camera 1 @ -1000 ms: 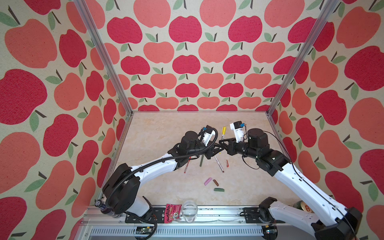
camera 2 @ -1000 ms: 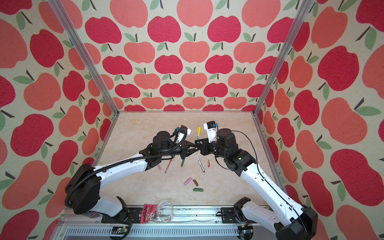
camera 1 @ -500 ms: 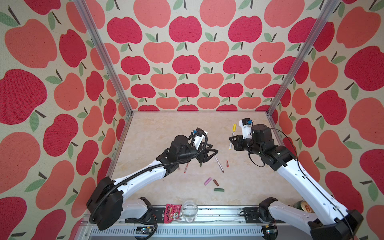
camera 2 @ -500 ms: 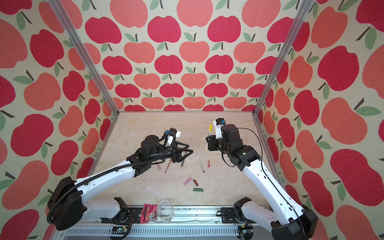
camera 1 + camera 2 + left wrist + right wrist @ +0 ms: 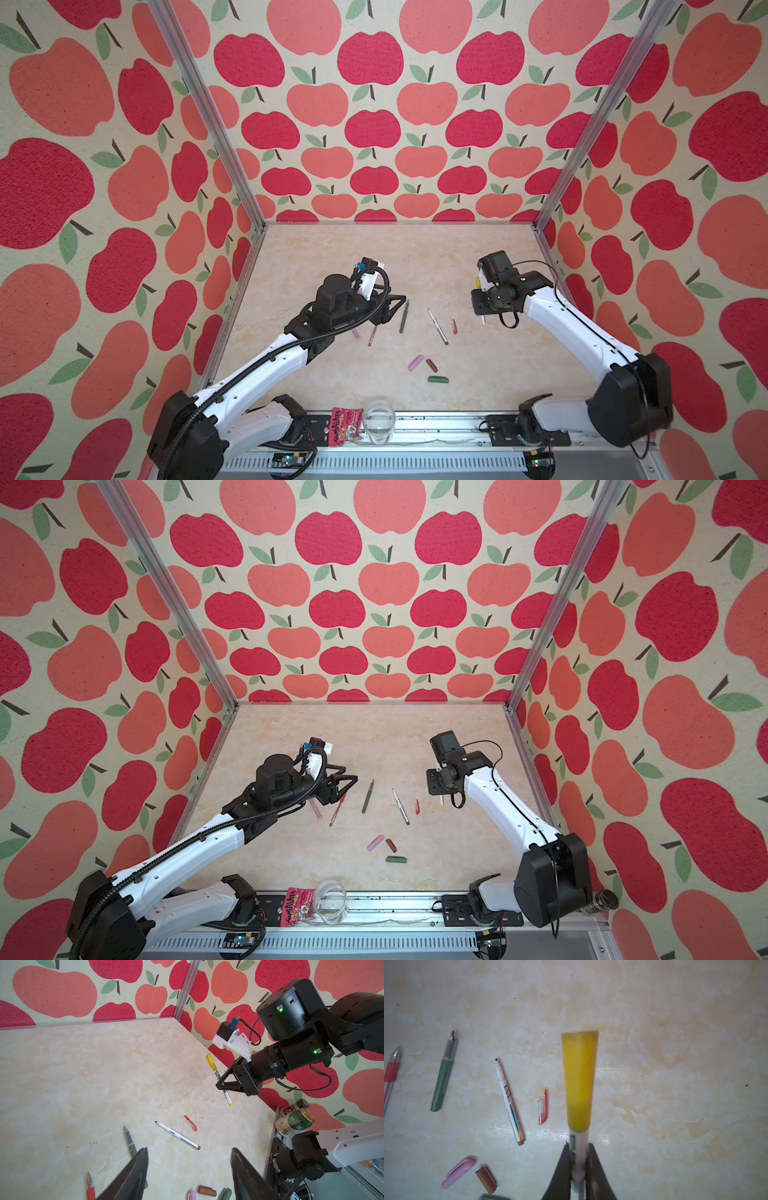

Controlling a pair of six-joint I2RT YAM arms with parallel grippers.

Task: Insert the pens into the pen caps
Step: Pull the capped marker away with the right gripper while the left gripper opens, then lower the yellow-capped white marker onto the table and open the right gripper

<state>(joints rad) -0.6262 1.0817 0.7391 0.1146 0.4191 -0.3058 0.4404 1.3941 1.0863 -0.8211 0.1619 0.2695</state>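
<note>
Gripping a white pen (image 5: 578, 1138) by its barrel, the right gripper (image 5: 579, 1147) is holding it between closed jaws above the surface (image 5: 332, 257), near the right edge. A yellow cap (image 5: 580, 1080) is sitting on the pen's upper end. The left gripper (image 5: 189, 1150) is hovering with jaws wide apart and nothing between them, over the middle toward the left edge. Lying loose across the middle, from left to right, are a lilac pen (image 5: 355, 333), a red pen (image 5: 372, 336), a green pen (image 5: 404, 316), a second white pen (image 5: 437, 326) and a red cap (image 5: 454, 326). Nearer the front edge, a pink cap (image 5: 415, 362) and a brown cap (image 5: 432, 365) are lying just beside each other. A green cap (image 5: 438, 379) is lying just in front of them.
</note>
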